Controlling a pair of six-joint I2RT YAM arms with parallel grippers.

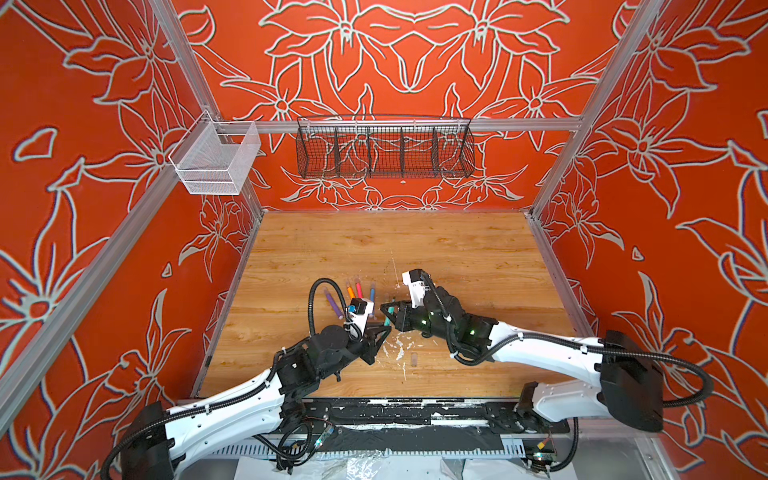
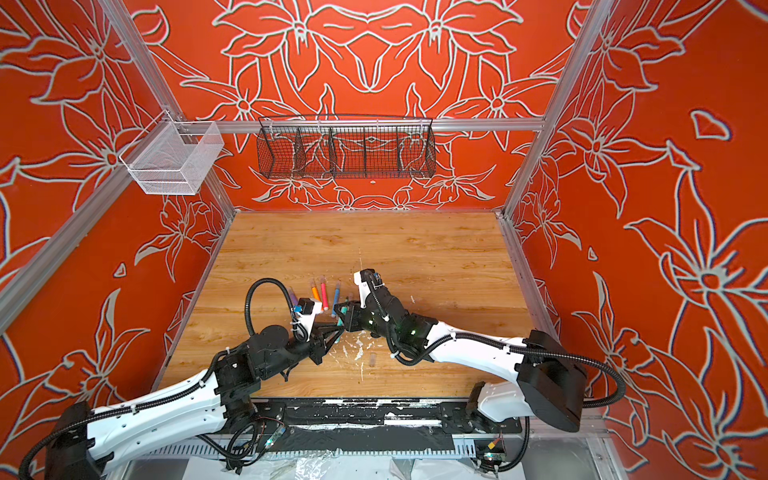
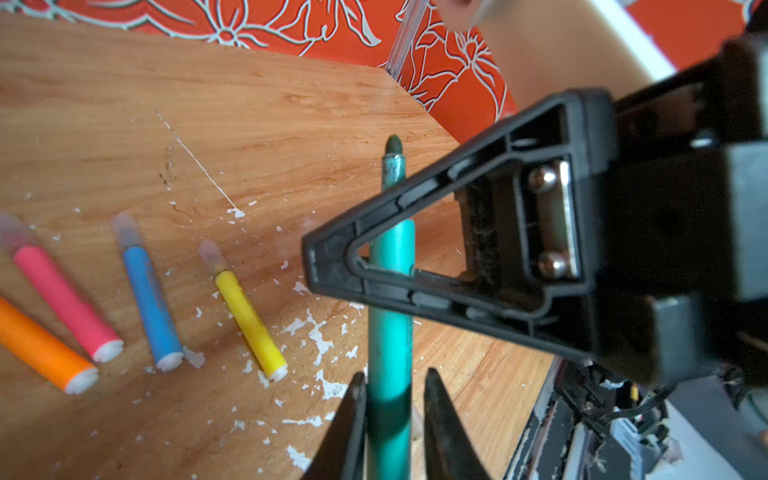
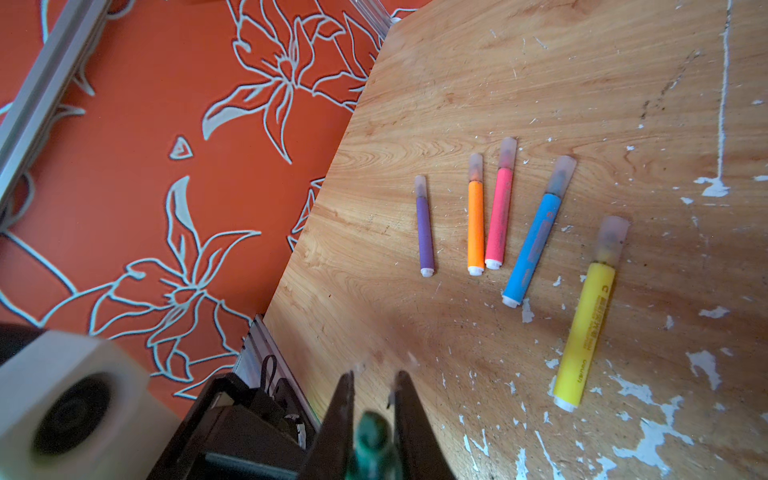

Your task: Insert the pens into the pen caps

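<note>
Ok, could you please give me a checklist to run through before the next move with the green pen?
1. Right claw shut on the green marker pen: ok.
2. Left claw clear of that pen: not ok; its slightly parted fingers straddle the barrel.
3. Green pen's tip bare: ok.
4. Loose translucent plastic cap free on the wooden table: ok, apart from both arms.
5. Which way the cap's mouth faces: cannot tell.
6. Purple pen, orange pen, pink pen, blue pen, yellow pen capped: ok.
</note>
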